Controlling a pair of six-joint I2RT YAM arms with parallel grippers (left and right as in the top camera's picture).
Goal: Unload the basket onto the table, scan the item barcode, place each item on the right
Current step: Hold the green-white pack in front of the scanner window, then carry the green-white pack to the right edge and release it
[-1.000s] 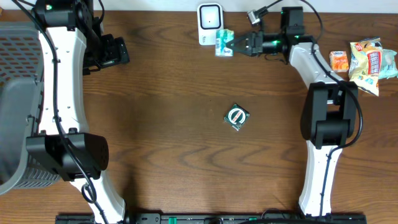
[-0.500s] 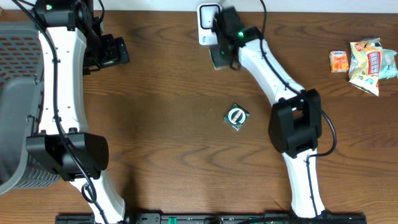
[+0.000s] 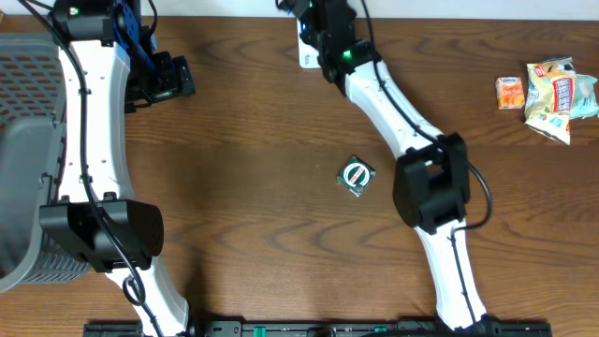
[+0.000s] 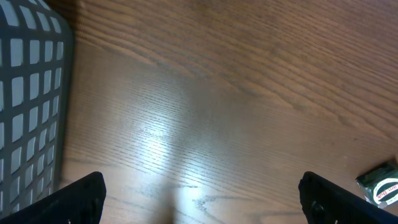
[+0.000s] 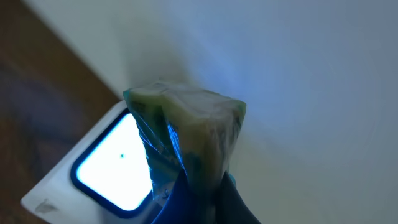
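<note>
The right fingers (image 5: pixel 242 205) are shut tight on the packet (image 5: pixel 186 124), just above the glowing scanner (image 5: pixel 106 168). It is best to turn the packet slowly until its barcode faces the light. The left fingers (image 4: pixel 74 199) are wide apart and hold nothing, over the counter (image 4: pixel 217 124).

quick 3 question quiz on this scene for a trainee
1. True or false: the right end effector holds a packet at the lit scanner.
2. The left end effector is: A open and empty, B shut on a packet, C shut on a snack.
3. Which arm is the basket beside?
Key: 1 true; 2 A; 3 left.
</note>
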